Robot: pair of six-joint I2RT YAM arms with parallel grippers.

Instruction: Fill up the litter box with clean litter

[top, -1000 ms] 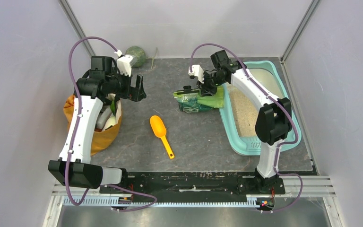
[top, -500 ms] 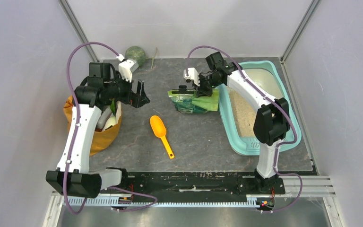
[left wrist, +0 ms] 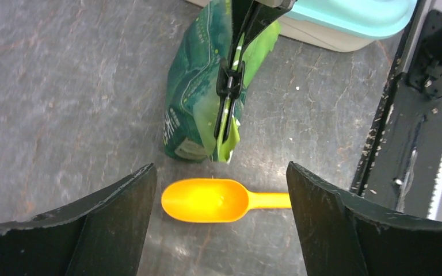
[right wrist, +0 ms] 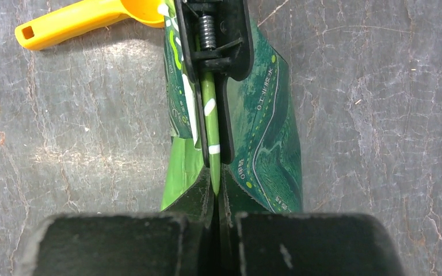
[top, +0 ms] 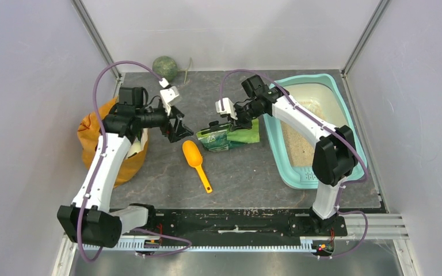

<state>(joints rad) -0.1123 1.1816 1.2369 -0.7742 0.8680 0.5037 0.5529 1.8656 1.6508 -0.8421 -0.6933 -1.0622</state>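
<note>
Pouch (right wrist: 265, 132) first: your right gripper (right wrist: 216, 214) is clamped tight on its edge, seemingly just behind 1 black clip (right wrist: 213, 34), center of the top view. Your left gripper (left wrist: 220, 172) gapes wide, holding nothing, above the orange scoop (left wrist: 207, 200). At upper right, the litter box (top: 311, 77) holds pale litter (top: 294, 146).

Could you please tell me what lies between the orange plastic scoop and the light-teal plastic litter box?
A green printed pouch, clamped by the right gripper, lies between the orange plastic scoop and the light-teal litter box in the top view.
</note>
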